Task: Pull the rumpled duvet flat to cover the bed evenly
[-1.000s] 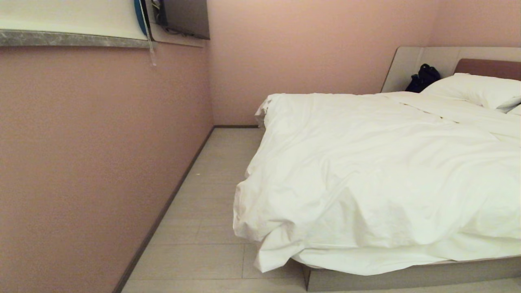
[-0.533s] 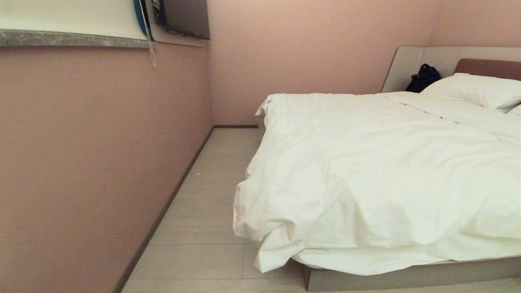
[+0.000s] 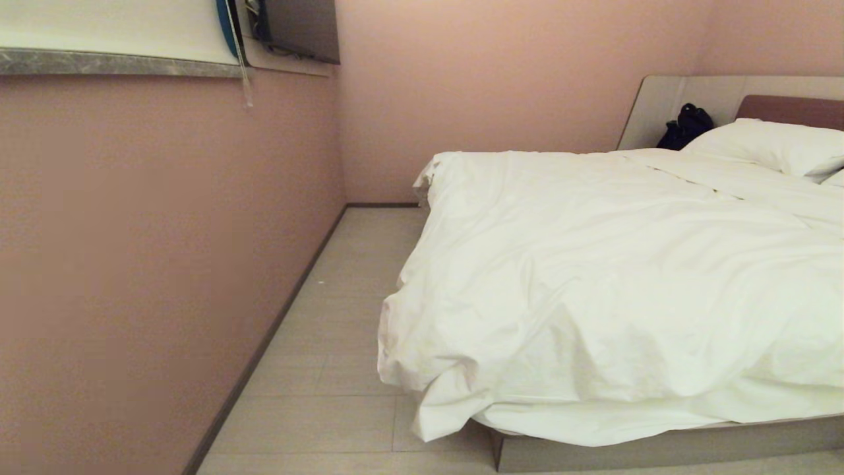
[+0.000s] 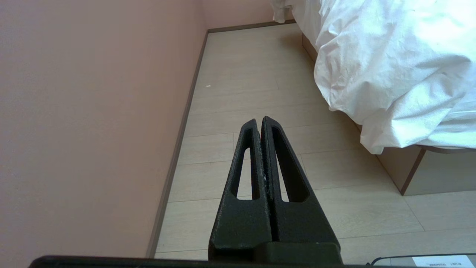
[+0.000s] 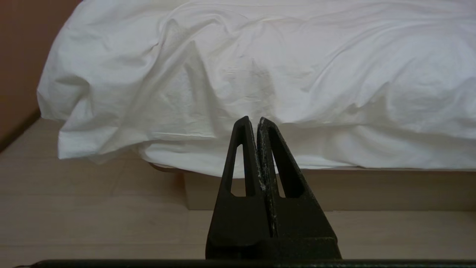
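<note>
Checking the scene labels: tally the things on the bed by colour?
White: 3 (duvet, pillow, second pillow's edge)
Black: 1 (bag by the headboard)
Total: 4

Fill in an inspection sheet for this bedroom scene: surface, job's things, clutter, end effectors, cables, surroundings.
Surface: pale plank floor, bare where seen.
Job's things: duvet rumpled, near corner drooping over the bed base.
Clutter: dark bag by the headboard; pillow.
End effectors: left end effector shut, over the floor; right end effector shut, facing the duvet edge; both empty.
Cables: thin cord hanging from the ledge.
Surroundings: pink walls.
</note>
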Tool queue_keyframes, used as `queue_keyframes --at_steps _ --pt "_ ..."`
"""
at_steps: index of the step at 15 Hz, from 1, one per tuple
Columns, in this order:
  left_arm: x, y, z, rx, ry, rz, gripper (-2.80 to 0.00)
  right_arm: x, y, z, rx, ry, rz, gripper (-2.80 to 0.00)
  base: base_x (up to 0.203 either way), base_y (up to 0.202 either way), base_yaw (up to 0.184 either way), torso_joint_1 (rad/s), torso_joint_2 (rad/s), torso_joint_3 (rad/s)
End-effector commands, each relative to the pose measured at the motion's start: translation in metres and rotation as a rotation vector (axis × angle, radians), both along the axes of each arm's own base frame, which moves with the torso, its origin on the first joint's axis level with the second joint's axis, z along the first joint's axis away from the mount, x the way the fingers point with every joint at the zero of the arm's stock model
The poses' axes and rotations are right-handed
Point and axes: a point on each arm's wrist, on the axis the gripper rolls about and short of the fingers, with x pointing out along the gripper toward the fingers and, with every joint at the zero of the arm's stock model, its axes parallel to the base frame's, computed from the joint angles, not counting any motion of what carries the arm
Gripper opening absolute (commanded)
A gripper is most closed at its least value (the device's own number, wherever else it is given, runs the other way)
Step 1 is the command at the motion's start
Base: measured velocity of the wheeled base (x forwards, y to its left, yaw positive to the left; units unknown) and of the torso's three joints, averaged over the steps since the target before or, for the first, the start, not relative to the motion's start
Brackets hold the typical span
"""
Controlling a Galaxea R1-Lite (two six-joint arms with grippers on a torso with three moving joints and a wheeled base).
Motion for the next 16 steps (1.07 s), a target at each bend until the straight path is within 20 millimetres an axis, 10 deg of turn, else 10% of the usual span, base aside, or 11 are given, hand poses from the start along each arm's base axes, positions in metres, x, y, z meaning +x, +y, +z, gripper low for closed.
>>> queue_keyframes --at_steps 1,16 --pt "0.0001 0.0000 -0.0001 0.000 0.001 0.000 -2.80 0.0000 0.0000 0.0000 0.018 0.001 0.001 -2.80 0.000 0.000 0.000 0.000 0.00 0.000" --pt "0.0001 0.0000 -0.0001 -0.002 0.001 -0.001 -2.80 0.0000 0.0000 0.0000 0.018 0.001 0.001 -2.80 -0.001 0.112 0.000 0.000 0.00 0.001"
